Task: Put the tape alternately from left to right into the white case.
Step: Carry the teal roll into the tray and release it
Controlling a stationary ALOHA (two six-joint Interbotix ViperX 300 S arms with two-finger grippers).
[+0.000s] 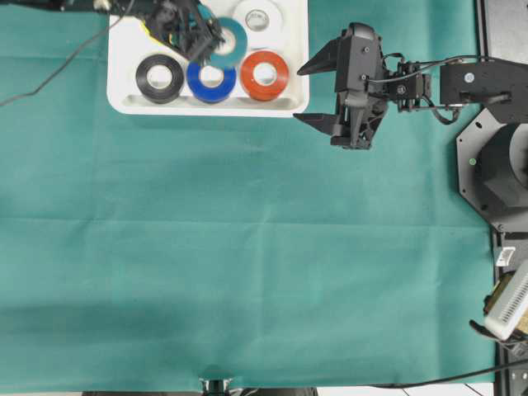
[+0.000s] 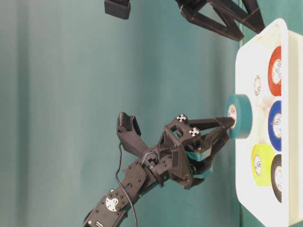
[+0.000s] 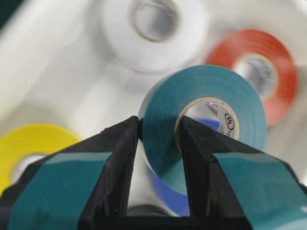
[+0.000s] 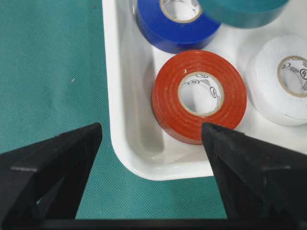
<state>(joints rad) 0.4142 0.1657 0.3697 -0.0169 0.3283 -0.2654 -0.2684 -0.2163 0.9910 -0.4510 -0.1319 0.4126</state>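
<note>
The white case (image 1: pixel 206 107) lies at the table's back left and holds a black tape (image 1: pixel 159 77), a blue tape (image 1: pixel 211 81), a red tape (image 1: pixel 265 75), a white tape (image 1: pixel 257 18) and a yellow tape (image 2: pixel 261 164). My left gripper (image 3: pixel 159 128) is shut on the wall of a teal tape (image 3: pixel 211 110), one finger in its hole. It holds the teal tape (image 2: pixel 239 122) well above the case floor, between the yellow and white rolls. My right gripper (image 1: pixel 300 95) stands open and empty beside the case's right rim (image 4: pixel 112 96), near the red tape (image 4: pixel 199 96).
Green cloth (image 1: pixel 247 272) covers the table. The right arm's black base (image 1: pixel 495 165) stands at the right edge, with small items (image 1: pixel 507 301) in front of it. A black cable (image 1: pixel 49 74) trails left of the case.
</note>
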